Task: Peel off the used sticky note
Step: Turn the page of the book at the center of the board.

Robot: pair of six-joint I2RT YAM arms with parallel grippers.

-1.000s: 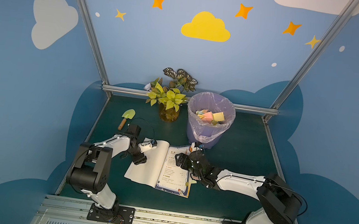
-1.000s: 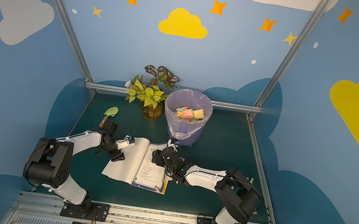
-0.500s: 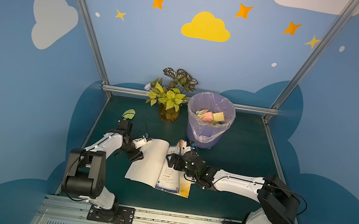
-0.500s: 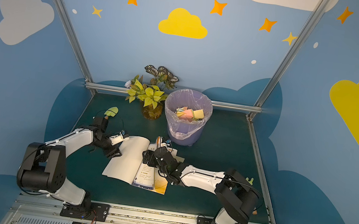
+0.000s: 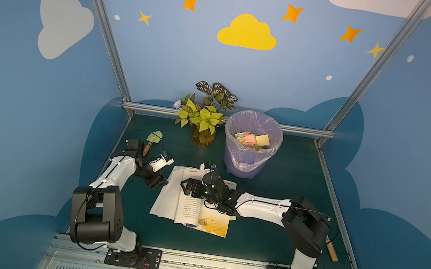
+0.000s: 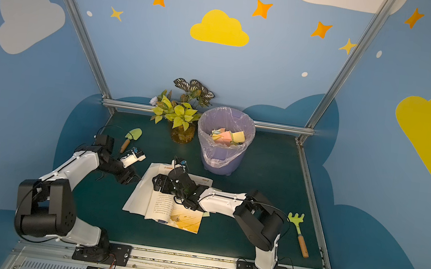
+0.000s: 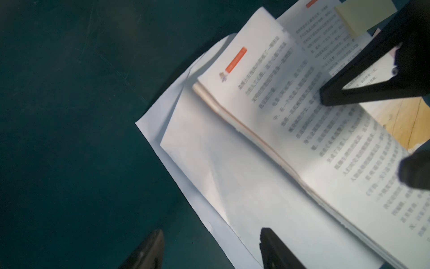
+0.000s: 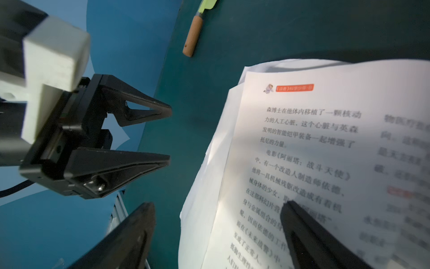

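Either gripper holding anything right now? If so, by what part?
Nothing held: left gripper is open at the book's edge; right gripper is open over the printed page, with nothing clamped.

I was working in a robotics lab test cell dressed as a playroom. Aluminium posts framed blue panel walls painted with a yellow cloud and stars. A dark green mat covered the bench, and robot arms stood bolted to a metal rail. The props were a potted plant, a lined bin and a toy trowel.
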